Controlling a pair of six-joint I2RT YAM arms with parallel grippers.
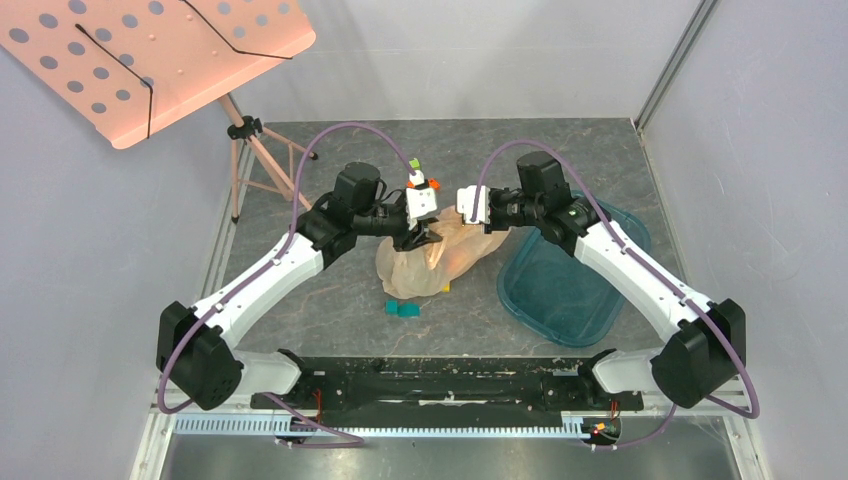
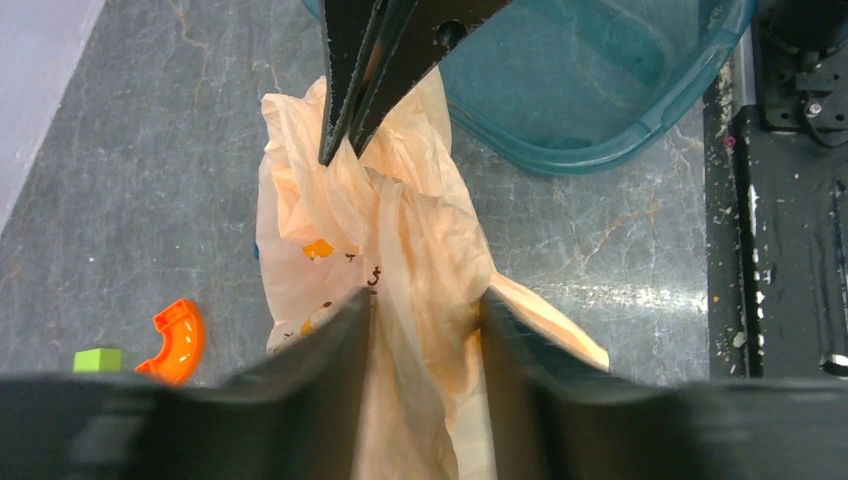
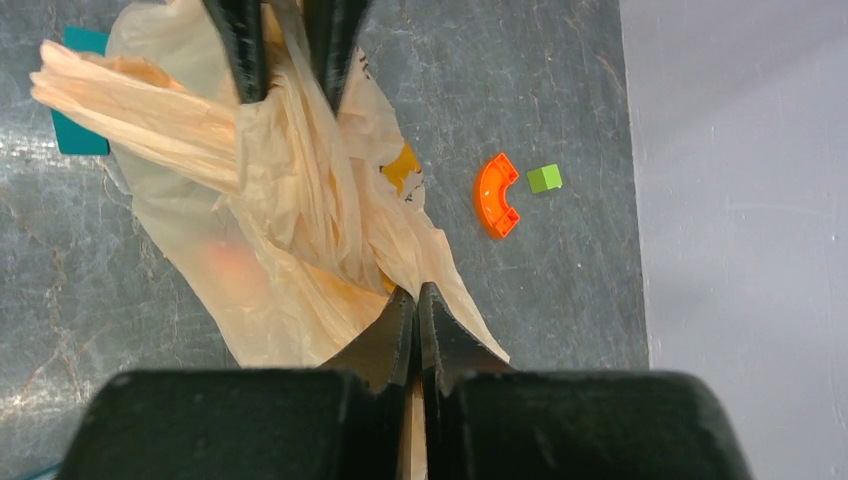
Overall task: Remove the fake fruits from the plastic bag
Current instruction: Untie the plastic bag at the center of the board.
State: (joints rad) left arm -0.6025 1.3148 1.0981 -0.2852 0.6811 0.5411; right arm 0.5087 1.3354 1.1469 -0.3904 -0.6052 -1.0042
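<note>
The plastic bag (image 1: 440, 262) hangs crumpled between both arms, pale peach and translucent. An orange-red glow of one fake fruit (image 3: 225, 265) shows through its film; no other fruit can be made out. My right gripper (image 3: 415, 292) is shut on a fold at the bag's edge (image 3: 300, 210). My left gripper (image 2: 420, 295) stands over the bag (image 2: 400, 230) with its jaws a little apart and a bunch of film between them. The right gripper's closed tips (image 2: 340, 155) pinch the bag's far end in the left wrist view.
A teal transparent tray (image 1: 570, 290) sits right of the bag. An orange curved piece (image 3: 497, 195) and a green block (image 3: 544, 178) lie beyond it; teal blocks (image 1: 403, 310) lie in front. A pink music stand (image 1: 150, 60) on a tripod stands at the back left. Walls enclose the table.
</note>
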